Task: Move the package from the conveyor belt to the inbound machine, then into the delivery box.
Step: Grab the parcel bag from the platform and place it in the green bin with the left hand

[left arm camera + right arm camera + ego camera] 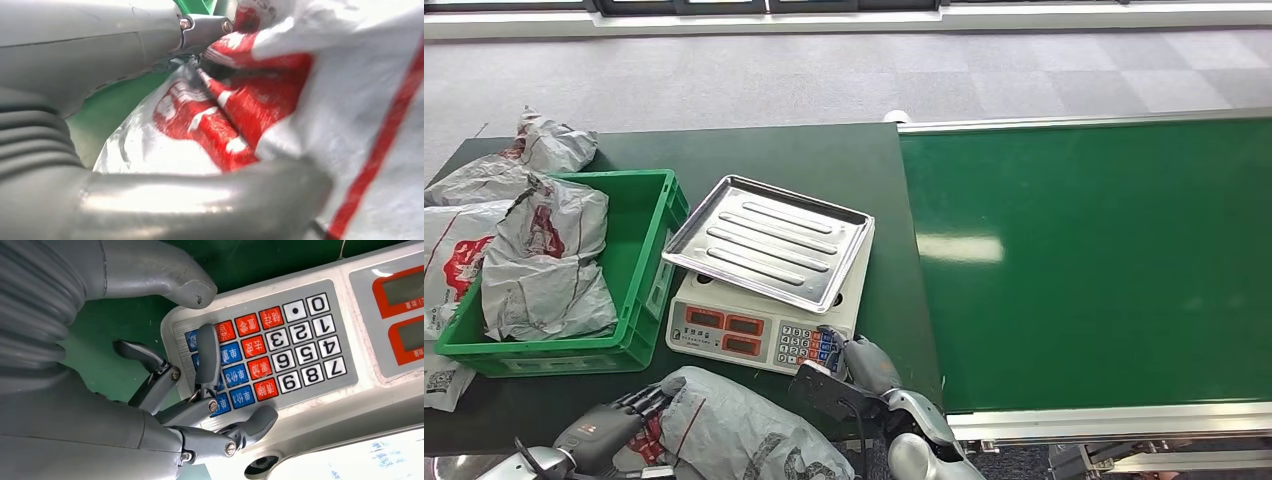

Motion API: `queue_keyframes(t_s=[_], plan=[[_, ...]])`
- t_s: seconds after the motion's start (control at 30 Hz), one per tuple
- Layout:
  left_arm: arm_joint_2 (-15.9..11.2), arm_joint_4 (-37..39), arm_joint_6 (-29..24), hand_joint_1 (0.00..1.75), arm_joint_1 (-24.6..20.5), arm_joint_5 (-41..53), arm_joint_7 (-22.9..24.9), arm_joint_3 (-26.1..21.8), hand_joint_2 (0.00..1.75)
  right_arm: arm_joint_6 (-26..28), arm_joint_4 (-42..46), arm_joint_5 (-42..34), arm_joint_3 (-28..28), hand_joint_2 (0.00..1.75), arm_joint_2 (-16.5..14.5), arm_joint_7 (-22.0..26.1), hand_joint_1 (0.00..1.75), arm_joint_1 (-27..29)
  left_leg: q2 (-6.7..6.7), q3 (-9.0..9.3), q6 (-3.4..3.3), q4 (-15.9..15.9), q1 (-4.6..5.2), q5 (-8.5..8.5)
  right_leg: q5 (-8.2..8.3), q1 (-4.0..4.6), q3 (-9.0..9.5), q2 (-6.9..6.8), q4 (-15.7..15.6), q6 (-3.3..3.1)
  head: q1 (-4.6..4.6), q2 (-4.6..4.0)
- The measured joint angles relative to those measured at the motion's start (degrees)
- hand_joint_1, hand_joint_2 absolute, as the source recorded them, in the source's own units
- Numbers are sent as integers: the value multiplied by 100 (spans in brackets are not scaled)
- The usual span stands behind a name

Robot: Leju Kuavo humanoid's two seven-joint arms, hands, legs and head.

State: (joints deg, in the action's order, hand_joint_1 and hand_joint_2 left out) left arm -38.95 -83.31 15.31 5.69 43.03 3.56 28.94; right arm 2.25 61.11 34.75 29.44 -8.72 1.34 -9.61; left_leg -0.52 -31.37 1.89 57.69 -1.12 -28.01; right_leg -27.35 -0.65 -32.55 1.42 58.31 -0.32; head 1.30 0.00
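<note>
1. Crate [652, 215] of green plastic stood at the left of the dark green table [824, 160], and a crumpled grey bag with red print [544, 265] lay inside it, filling most of it and rising above the rim.
2. More grey and white bags [484, 175] lay outside the crate, heaped against its far left side, one of them spilling over the table edge.
3. The scale [769, 275] sat just beside the crate on the right; its steel tray [769, 240] held nothing.
4. The conveyor belt [1104, 260] ran to the right of the table, its green surface bare.
5. My left hand [609, 430] gripped the package [744, 430], a grey bag with red lettering, at the near edge of the table in front of the scale; from the wrist, my thumb and fingers pressed into its wrinkled plastic.
6. My right hand [859, 360] held nothing; its fingers [207, 352] were spread apart, and one lay on the blue keys of the scale's keypad [270, 347] at its near right corner.
</note>
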Motion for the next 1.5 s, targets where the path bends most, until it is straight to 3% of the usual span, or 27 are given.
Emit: queue_keyframes(t_s=[0.3, 0.7, 1.1, 1.5], plan=[[218, 48, -576, 175, -334, 619, -110, 69, 175, 32, 67, -31, 0, 175, 27, -36, 0, 102, -9, 8, 3, 0, -4, 3, -2, 1, 7, -14, 0, -4, 1, 0], [894, -338, -1159, 175, -273, 1082, -373, -409, 175, 57, 120, -39, 0, 175, 54, 33, 0, 162, -9, 10, 2, 4, -3, 17, 12, 0, -39, -12, 0, 3, 1, 0], [1079, -488, -1334, 175, -224, 1100, -460, -591, 175, 67, 120, -61, 0, 175, 62, 53, 0, 163, -9, 4, 3, 3, -5, 17, 11, 1, -45, -12, 0, 2, 0, 0], [1445, -1263, -1835, 175, -97, 1148, -535, -1042, 175, 69, 169, -82, 0, 175, 82, 64, 0, 206, -10, 1, 2, 4, -5, 17, 12, 1, -49, -12, 0, 3, 0, 0]])
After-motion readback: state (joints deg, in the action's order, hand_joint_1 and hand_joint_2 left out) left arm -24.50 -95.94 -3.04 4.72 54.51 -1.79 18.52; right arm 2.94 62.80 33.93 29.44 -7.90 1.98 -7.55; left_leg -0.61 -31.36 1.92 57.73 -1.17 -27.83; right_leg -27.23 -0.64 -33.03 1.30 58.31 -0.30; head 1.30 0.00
